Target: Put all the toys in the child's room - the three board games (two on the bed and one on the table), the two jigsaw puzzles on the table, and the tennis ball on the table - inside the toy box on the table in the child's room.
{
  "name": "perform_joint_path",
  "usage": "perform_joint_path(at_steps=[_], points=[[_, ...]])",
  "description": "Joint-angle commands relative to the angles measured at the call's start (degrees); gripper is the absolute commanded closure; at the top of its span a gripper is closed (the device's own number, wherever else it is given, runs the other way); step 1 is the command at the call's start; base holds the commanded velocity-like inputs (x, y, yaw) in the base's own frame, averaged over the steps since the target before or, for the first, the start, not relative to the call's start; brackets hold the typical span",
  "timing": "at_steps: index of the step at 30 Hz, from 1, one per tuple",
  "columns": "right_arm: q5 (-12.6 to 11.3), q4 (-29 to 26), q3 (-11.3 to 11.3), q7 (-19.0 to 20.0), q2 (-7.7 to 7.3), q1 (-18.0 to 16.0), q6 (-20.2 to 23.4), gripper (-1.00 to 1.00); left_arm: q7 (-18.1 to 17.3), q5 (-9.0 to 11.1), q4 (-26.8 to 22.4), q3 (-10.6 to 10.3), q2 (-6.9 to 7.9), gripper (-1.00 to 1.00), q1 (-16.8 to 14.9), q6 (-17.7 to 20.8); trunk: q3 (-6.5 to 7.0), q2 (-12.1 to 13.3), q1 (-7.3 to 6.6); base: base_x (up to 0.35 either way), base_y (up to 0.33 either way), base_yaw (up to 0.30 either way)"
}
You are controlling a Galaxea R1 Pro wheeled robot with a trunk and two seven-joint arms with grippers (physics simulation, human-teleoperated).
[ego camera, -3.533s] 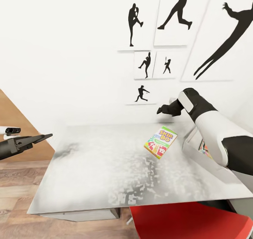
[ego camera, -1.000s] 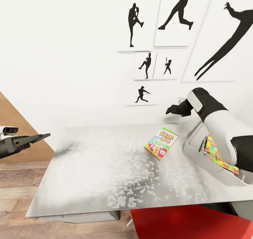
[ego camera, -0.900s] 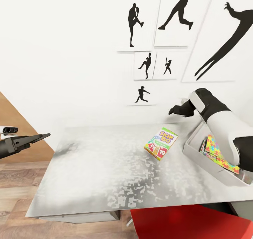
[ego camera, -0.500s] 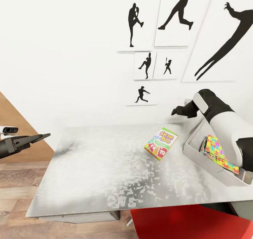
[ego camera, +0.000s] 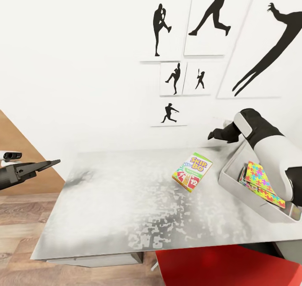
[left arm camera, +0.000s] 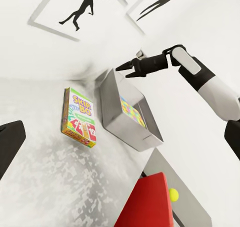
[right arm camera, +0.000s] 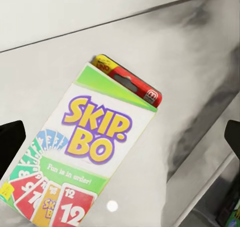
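Note:
A green, yellow and red Skip-Bo board game (ego camera: 192, 171) (left arm camera: 78, 117) (right arm camera: 85, 157) lies flat on the white table (ego camera: 126, 202). To its right stands the grey toy box (ego camera: 233, 182) (left arm camera: 115, 112) with a jigsaw puzzle (ego camera: 261, 180) (left arm camera: 132, 112) leaning inside it. My right gripper (ego camera: 212, 135) (left arm camera: 124, 67) hovers open above the table's back edge, near the toy box's far corner and looking down on the Skip-Bo. My left gripper (ego camera: 52, 163) hangs open off the table's left side. The tennis ball (left arm camera: 173, 194) rests on a grey surface beyond the red chair.
A red chair (ego camera: 226, 265) (left arm camera: 147, 202) is tucked under the table's front edge at the right. A drawer unit (ego camera: 96, 258) sits under the table's left. Framed silhouette pictures (ego camera: 176, 78) hang on the white wall behind. Wooden floor (ego camera: 16, 219) lies to the left.
My right arm has drawn back to the right, uncovering the toy box and the puzzle in it. The Skip-Bo box and the left arm have stayed put.

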Motion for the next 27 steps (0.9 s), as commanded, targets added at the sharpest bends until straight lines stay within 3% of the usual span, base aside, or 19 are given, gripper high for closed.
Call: perform_joint_path(at_steps=[1, 27], points=[[-0.64, -0.06, 0.41, -0.34, -0.06, -0.05, 0.16, -1.0, -0.23, -0.03, -0.01, -0.02, 0.02, -1.0, -0.04, 0.61, -0.1, -0.11, 0.03, 0.0, 0.0, 0.0], [-1.21, -0.6, 0.15, -0.34, 1.95, -0.38, 0.16, -1.0, 0.02, 0.46, -0.66, -0.76, -0.09, -1.0, -0.69, 1.05, -0.4, -0.11, 0.03, 0.0, 0.0, 0.0]])
